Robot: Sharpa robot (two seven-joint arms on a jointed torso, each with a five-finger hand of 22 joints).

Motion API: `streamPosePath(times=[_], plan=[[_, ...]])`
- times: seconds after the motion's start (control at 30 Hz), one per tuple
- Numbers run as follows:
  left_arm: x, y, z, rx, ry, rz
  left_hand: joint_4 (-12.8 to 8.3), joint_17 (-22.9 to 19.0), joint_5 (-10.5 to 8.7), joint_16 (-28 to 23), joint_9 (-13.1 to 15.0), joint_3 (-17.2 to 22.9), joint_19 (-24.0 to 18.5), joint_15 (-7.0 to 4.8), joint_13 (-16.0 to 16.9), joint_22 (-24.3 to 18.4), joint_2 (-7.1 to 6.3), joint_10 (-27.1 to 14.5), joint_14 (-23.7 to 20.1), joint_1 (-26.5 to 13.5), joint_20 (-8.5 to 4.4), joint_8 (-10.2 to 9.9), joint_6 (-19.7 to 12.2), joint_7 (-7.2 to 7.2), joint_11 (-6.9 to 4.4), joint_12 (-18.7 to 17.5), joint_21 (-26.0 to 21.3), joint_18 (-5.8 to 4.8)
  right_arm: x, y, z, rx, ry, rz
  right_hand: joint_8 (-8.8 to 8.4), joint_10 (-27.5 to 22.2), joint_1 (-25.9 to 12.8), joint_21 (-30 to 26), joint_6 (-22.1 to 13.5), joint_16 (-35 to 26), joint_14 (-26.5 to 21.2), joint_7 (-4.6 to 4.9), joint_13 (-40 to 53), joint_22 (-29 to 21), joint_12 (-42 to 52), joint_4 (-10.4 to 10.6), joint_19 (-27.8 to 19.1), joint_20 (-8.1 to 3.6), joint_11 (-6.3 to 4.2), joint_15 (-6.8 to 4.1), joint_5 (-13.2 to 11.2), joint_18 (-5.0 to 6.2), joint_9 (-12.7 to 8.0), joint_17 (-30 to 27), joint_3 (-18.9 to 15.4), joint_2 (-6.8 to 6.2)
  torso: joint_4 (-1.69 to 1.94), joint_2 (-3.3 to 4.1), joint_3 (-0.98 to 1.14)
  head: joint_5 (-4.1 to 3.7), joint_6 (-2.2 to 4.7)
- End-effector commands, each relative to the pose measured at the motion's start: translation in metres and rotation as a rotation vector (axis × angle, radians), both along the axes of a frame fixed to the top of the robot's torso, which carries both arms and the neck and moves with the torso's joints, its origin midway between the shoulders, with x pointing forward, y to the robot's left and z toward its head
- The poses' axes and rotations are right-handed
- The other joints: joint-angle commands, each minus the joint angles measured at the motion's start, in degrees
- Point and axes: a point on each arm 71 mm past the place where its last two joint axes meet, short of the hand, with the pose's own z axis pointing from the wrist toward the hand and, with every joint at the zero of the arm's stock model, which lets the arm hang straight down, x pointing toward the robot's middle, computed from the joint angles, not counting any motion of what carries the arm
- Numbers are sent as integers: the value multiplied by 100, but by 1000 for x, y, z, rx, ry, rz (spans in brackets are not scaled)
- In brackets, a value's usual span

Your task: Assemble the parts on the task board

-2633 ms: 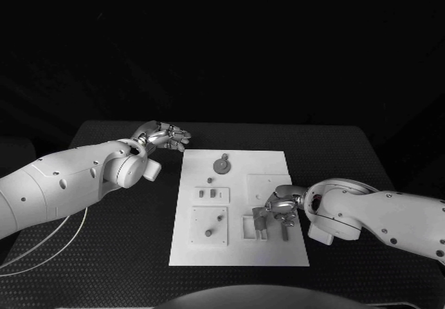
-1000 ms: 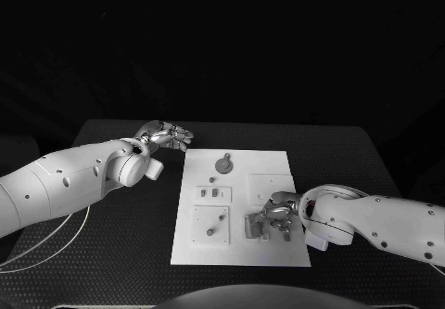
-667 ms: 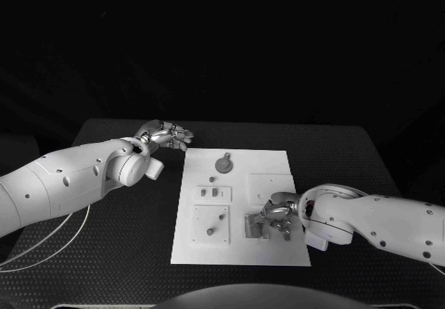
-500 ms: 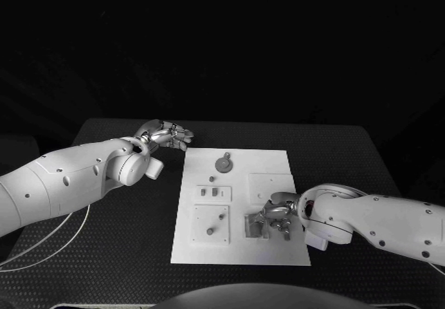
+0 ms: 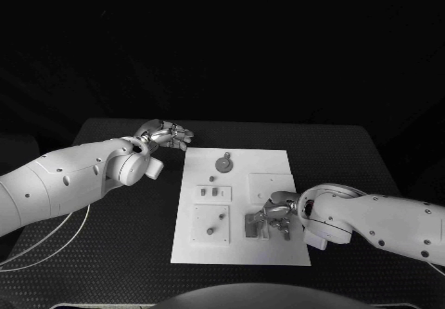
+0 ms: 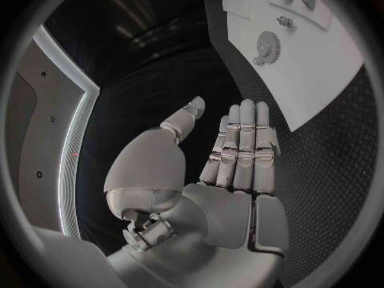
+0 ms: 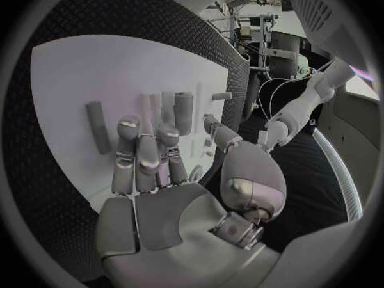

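Hovering open and empty over the flat-lying parts (image 5: 262, 223) at the task board's (image 5: 238, 254) near-right corner, the right hand (image 5: 278, 213) could nudge them — a careless descent would do it — while the left hand (image 5: 165, 136), also open, waits beside its far-left corner.

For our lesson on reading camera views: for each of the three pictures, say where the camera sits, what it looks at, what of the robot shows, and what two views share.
Head view: on the robot's head, looking down at the task board; both arms show.
Left wrist view: behind the left robot hand, looking past it to the board's gear part.
Right wrist view: behind the right robot hand, over the board's flat-lying parts.
Shared: the gear part appears in head and left wrist views.
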Motion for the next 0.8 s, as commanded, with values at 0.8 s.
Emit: streamPosePath(times=[0.8], plan=[[1, -2, 1, -10, -3, -9, 40, 25, -24, -34, -11, -6, -36, 50, -6, -7, -31, -42, 5, -44, -6, 35, -33, -11, 3, 3, 20, -32, 3, -57, 30, -30, -85, -57, 152, 61, 785, 45, 224, 12, 173, -11, 29, 87, 89, -665, -3, -18, -79, -41, 23, 115, 191, 209, -211, 407, -43, 4, 9, -61, 70]])
